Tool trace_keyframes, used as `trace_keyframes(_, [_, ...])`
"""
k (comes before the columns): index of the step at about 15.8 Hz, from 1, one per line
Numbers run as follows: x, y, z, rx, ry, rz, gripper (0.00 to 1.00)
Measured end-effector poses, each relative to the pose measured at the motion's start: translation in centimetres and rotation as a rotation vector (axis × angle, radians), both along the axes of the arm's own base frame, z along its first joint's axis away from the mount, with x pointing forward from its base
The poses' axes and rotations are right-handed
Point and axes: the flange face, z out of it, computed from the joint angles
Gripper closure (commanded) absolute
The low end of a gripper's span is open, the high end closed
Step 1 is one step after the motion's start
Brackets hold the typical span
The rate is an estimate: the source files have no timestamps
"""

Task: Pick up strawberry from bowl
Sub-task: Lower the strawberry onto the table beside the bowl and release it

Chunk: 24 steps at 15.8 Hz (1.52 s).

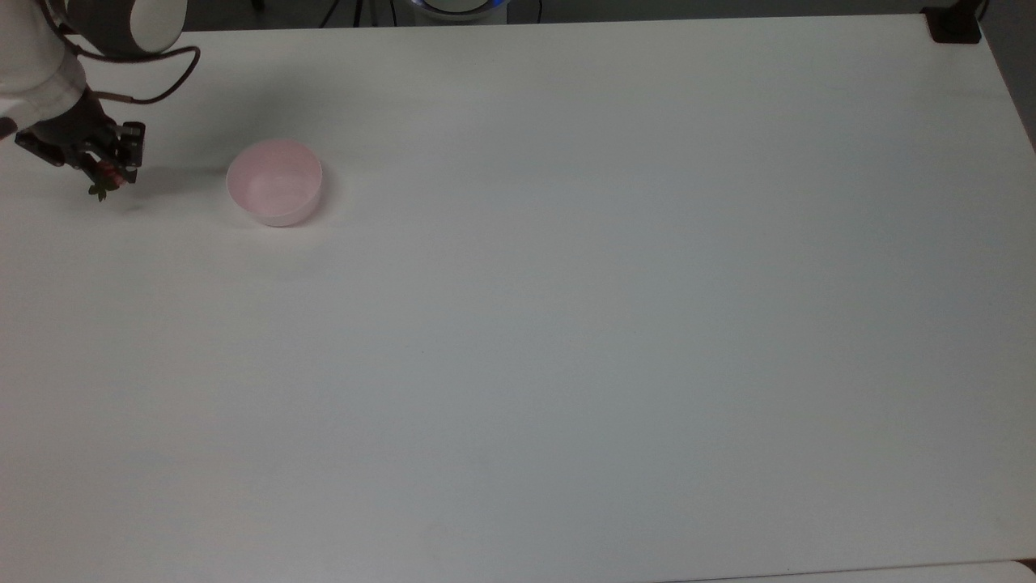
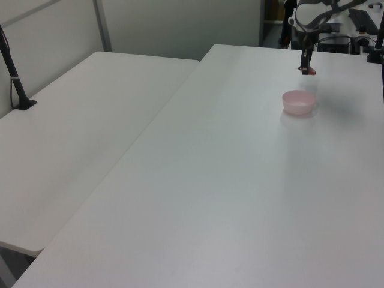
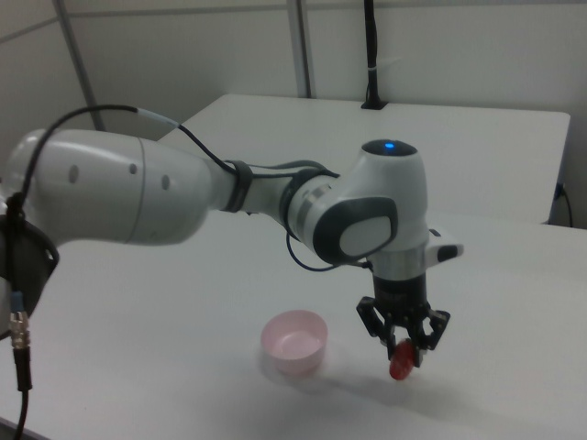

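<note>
The pale pink bowl (image 1: 274,192) (image 2: 298,102) (image 3: 294,342) stands on the white table with nothing inside it. My gripper (image 1: 108,172) (image 2: 307,69) (image 3: 403,354) hangs above the table, well to the top view's left of the bowl, shut on the red strawberry (image 1: 104,172) (image 2: 307,71) (image 3: 401,366). The berry's green cap (image 1: 100,191) points away from the arm in the top view. In the right view the berry hangs clear of the table, to the right view's right of the bowl.
The white table (image 1: 566,324) stretches wide to the top view's right and front. A second white table (image 2: 84,120) adjoins it on the left view's left. A black post base (image 1: 953,24) sits at the top view's far right corner.
</note>
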Motion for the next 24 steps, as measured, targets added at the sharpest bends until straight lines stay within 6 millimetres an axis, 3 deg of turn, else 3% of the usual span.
trace_keyframes(3, [0.9,-0.7,-1.8,-0.003,0.008,0.001,0.7])
trace_keyframes(4, [1.2,-0.8,-2.2,-0.004,0.01,0.002,0.58])
trace_keyframes(5, [1.4,-0.9,-2.6,-0.003,0.013,0.003,0.23])
trace_keyframes(6, [1.5,-0.9,-3.0,-0.003,0.016,0.003,0.0])
trace_keyframes(10, [1.8,-1.0,-3.8,-0.006,0.015,-0.004,0.0])
trace_keyframes(13, [2.5,-0.7,-2.5,-0.022,-0.013,-0.06,0.0])
trace_keyframes(16, [3.2,1.0,1.0,-0.027,-0.035,-0.144,0.0])
trace_keyframes(18, [3.2,3.4,5.4,-0.014,-0.029,-0.203,0.0])
trace_keyframes(21, [2.1,8.8,13.7,0.012,-0.028,-0.281,0.0])
trace_keyframes(24, [0.5,15.9,20.8,0.03,-0.027,-0.337,0.0])
